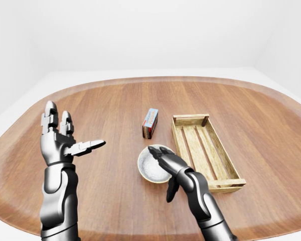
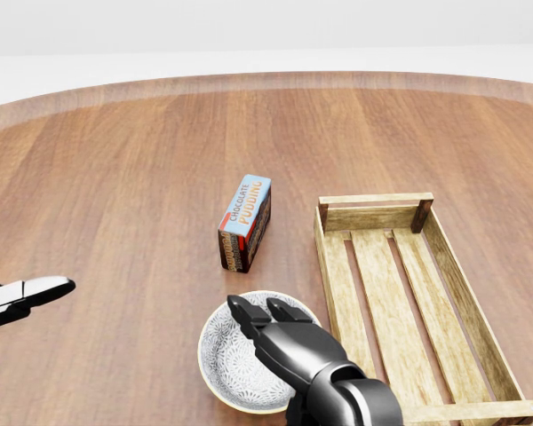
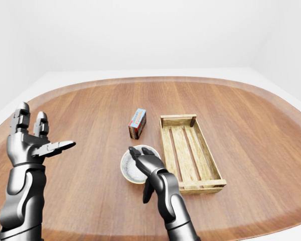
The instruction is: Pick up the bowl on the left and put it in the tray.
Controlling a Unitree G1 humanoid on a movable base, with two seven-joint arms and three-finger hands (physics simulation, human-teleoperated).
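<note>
Right hand point(image 2: 295, 352), fingers spread open, covers the right side of the bowl point(image 2: 224, 359) in head view; tray point(image 2: 373, 200) just beside.

Bowl point(image 2: 218, 355): round and shallow, with a grey speckled-pattern interior and a cream rim. It stands upright at 6 o'clock in the head view, its right part hidden.

Tray point(image 2: 373, 218): an open-topped, pale wooden slatted crate. It lies flat just beside the bowl at its 3 o'clock, with its long axis running roughly 12 to 6.
</note>
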